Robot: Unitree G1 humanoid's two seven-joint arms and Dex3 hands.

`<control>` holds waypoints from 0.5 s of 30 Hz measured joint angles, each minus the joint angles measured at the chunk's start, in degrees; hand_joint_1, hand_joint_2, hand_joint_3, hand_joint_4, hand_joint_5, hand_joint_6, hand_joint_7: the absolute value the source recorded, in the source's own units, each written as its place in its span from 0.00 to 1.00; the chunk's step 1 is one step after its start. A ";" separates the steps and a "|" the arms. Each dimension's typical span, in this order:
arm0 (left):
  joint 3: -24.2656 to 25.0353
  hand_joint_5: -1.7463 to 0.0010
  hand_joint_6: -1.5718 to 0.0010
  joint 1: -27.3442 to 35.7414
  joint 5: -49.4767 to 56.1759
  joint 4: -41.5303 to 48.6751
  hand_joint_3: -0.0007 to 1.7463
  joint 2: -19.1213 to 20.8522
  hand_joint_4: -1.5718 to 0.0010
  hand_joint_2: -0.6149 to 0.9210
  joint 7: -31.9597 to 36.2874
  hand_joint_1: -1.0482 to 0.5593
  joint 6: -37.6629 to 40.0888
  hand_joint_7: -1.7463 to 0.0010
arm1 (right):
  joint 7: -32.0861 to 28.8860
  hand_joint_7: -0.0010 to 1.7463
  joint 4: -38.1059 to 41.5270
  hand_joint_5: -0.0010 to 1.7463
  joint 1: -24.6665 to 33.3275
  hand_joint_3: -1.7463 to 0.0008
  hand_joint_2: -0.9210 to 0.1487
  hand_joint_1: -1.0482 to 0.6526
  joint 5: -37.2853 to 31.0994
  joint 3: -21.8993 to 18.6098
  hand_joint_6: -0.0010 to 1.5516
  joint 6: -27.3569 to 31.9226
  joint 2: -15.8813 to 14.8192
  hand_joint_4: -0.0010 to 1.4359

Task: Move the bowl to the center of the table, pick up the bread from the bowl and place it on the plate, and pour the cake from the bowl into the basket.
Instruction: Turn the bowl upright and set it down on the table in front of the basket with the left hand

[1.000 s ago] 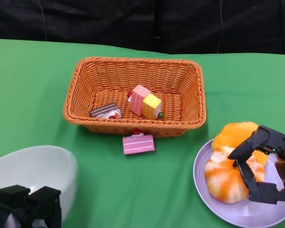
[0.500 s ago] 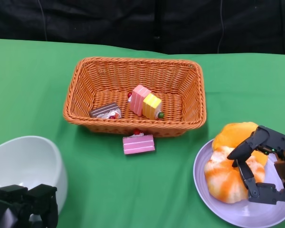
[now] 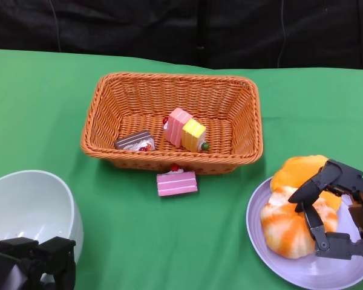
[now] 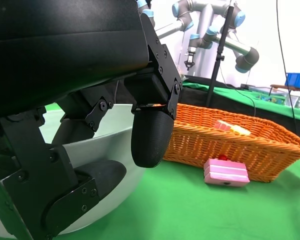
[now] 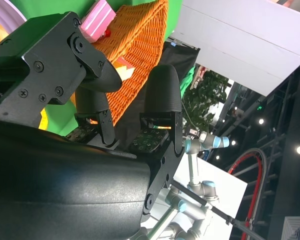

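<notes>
Left hand: the left hand (image 3: 33, 263) grips the near rim of the white round bowl (image 3: 24, 208) at the worktop's near-left corner; from the look of it, the pour is done and the bowl is being set back.
Bowl inside: nothing visible in the head view, which fits an emptied bowl.
Orange wicker basket (image 3: 172, 81): holds a chocolate cake slice (image 3: 134, 141) and a pink-and-yellow cake piece (image 3: 185, 129).
Stray: a pink cake slice (image 3: 176, 182) lies on the green cloth worktop (image 3: 42, 103) just outside the basket's near wall, so it missed.
Bread: two orange-and-white bread rolls (image 3: 288, 217) sit on the lilac plate (image 3: 278, 263).
Right hand: the right hand (image 3: 336, 208) hovers over the rolls, fingers apart, holding nothing.
Left wrist view: shows the fingers (image 4: 152, 132) clamped over the bowl's wall, which the head view barely shows.
</notes>
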 measured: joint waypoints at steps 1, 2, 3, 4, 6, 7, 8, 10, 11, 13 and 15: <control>-0.01 0.00 0.49 0.02 0.42 -0.22 0.85 0.00 0.38 0.49 0.00 0.63 0.18 0.00 | 0.00 0.68 -0.07 0.84 0.00 0.23 0.54 0.68 0.00 0.00 0.44 0.00 0.00 0.48; -0.05 0.00 0.49 0.10 0.89 -0.69 0.83 0.01 0.39 0.50 -0.01 0.63 0.41 0.00 | 0.00 0.68 -0.12 0.84 0.00 0.23 0.54 0.68 0.00 0.00 0.44 0.00 0.00 0.48; -0.11 0.00 0.50 0.18 1.04 -1.24 0.83 0.01 0.39 0.50 -0.01 0.64 0.65 0.00 | 0.00 0.68 -0.16 0.84 0.00 0.23 0.54 0.68 0.00 0.00 0.44 0.00 0.00 0.48; -0.19 0.03 0.47 0.30 1.07 -1.78 0.78 0.01 0.41 0.55 -0.02 0.62 0.92 0.13 | 0.01 0.68 -0.20 0.84 0.00 0.24 0.55 0.67 0.00 0.00 0.44 0.00 0.00 0.48; -0.53 0.13 0.42 0.98 0.96 -3.36 0.60 -0.14 0.44 0.66 -0.09 0.59 1.16 0.41 | 0.01 0.68 -0.24 0.83 0.01 0.24 0.54 0.68 0.00 0.00 0.44 0.00 0.00 0.48; -0.88 0.21 0.42 1.37 0.79 -4.30 0.52 -0.44 0.46 0.70 -0.19 0.57 1.40 0.52 | 0.01 0.68 -0.25 0.83 0.02 0.24 0.54 0.68 0.00 0.00 0.44 0.00 0.00 0.48; -1.38 0.28 0.42 1.61 0.58 -5.30 0.44 -1.02 0.47 0.75 -0.38 0.55 1.89 0.63 | 0.02 0.68 -0.25 0.83 0.02 0.24 0.54 0.68 0.00 0.00 0.44 0.00 0.00 0.48; -2.04 0.38 0.43 1.99 0.29 -7.73 0.32 -2.77 0.50 0.80 -1.29 0.54 3.57 0.77 | 0.05 0.68 -0.29 0.83 0.04 0.24 0.53 0.68 0.04 0.04 0.44 0.04 0.00 0.48; -2.48 0.42 0.43 2.25 -0.32 -9.10 0.24 -3.95 0.51 0.85 -1.72 0.53 4.57 0.85 | 0.07 0.68 -0.31 0.83 0.05 0.24 0.53 0.69 0.06 0.09 0.44 0.06 0.00 0.48; -3.49 0.45 0.44 2.54 -1.58 -11.76 0.14 -6.31 0.54 0.91 -2.94 0.50 6.66 0.91 | 0.08 0.68 -0.33 0.83 0.06 0.25 0.53 0.68 0.07 0.16 0.44 0.08 0.00 0.48; -4.64 0.46 0.44 2.63 -2.51 -14.19 0.07 -8.75 0.56 0.95 -4.50 0.47 8.74 0.94 | 0.10 0.68 -0.37 0.83 0.10 0.25 0.53 0.69 0.07 0.22 0.44 0.11 0.00 0.48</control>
